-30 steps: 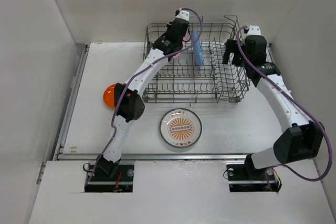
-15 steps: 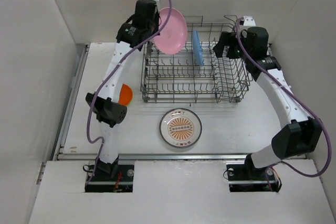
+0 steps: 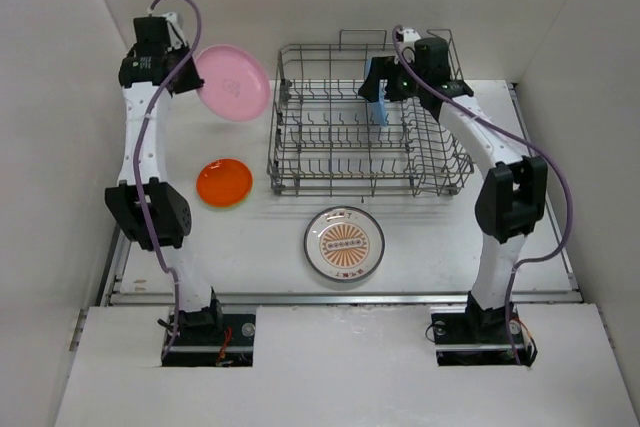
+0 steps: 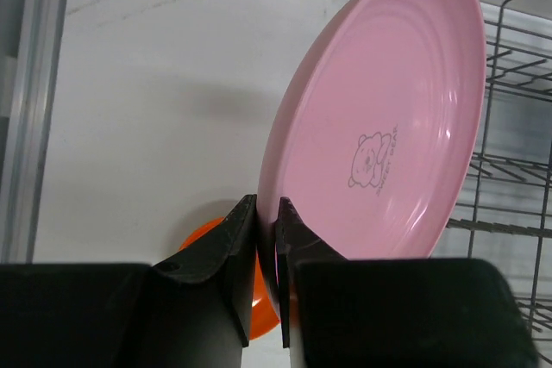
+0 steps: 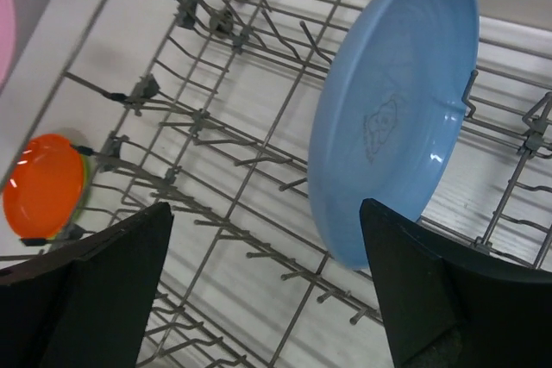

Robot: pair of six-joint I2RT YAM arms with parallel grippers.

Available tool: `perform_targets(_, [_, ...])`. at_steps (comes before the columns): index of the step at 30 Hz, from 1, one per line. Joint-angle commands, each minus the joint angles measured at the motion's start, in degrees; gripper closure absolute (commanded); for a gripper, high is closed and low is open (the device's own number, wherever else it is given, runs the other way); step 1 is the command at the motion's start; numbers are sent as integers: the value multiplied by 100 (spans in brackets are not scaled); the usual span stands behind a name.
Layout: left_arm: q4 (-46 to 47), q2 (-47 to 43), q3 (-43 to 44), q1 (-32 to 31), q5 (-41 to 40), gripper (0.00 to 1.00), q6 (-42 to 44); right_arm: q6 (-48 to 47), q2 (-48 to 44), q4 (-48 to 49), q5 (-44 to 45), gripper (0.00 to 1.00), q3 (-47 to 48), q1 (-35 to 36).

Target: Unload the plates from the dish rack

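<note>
place: robot lab booth | signs: bare white walls (image 3: 60,97) close behind and beside the left gripper (image 3: 188,65) | white table (image 3: 430,247) below it | arm bases (image 3: 208,332) bolted down

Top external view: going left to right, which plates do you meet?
Orange plate → white sunburst plate. Left out for overlap: the pink plate in the left gripper, above the orange one; the blue plate in the dish rack.

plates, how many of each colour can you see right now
pink plate: 1, held in the left gripper
orange plate: 1, on the table
blue plate: 1, upright in the dish rack
white plate with orange sunburst: 1, on the table
total: 4
</note>
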Motion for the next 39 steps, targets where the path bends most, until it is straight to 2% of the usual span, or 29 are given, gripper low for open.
perform_targets(1, [834, 25, -444, 375, 1147, 100, -222, 59, 239, 205, 138, 8, 484, -19])
perform_targets(4, [1082, 420, -516, 682, 1395, 100, -354, 59, 565, 143, 60, 15, 687, 33])
perform_targets(11, [1302, 1615, -6, 1070, 1545, 100, -696, 59, 978, 143, 181, 46, 941, 148])
perform_targets(12, [1389, 1703, -6, 1071, 1641, 100, -784, 59, 979, 91, 182, 60, 1038, 148])
perform_targets(14, [1451, 1976, 64, 1272, 1756, 100, -898, 59, 1049, 3, 243, 76, 1152, 148])
perform_targets(15, [1452, 2064, 64, 1273, 1756, 100, -951, 59, 1049, -50, 304, 90, 1153, 148])
perform_targets(17, [1452, 2283, 64, 1413, 1756, 100, -952, 6, 1049, -50, 375, 100, 1284, 148])
perform_targets(22, [1566, 2653, 117, 1545, 1756, 98, -1083, -108, 742, -50, 507, 100, 1513, 148])
perform_targets(24, [1513, 2732, 117, 1607, 1756, 86, -1083, -160, 566, 29, 586, 100, 1575, 200])
perform_targets(31, [1259, 2838, 117, 1659, 1818, 63, -1031, -960, 152, 319, 761, 100, 1628, 551])
perform_targets(34, [1074, 2838, 117, 1659, 1818, 48, -978, -1399, -14, 319, 1139, 100, 1628, 780])
perform_targets(37, [750, 2689, 248, 1659, 1739, 38, -741, -2136, -146, 127, 1472, 100, 1628, 1121])
perform_targets(39, [626, 2373, 249, 1659, 1564, 36, -627, -2854, -199, -40, 1710, 100, 1575, 1359])
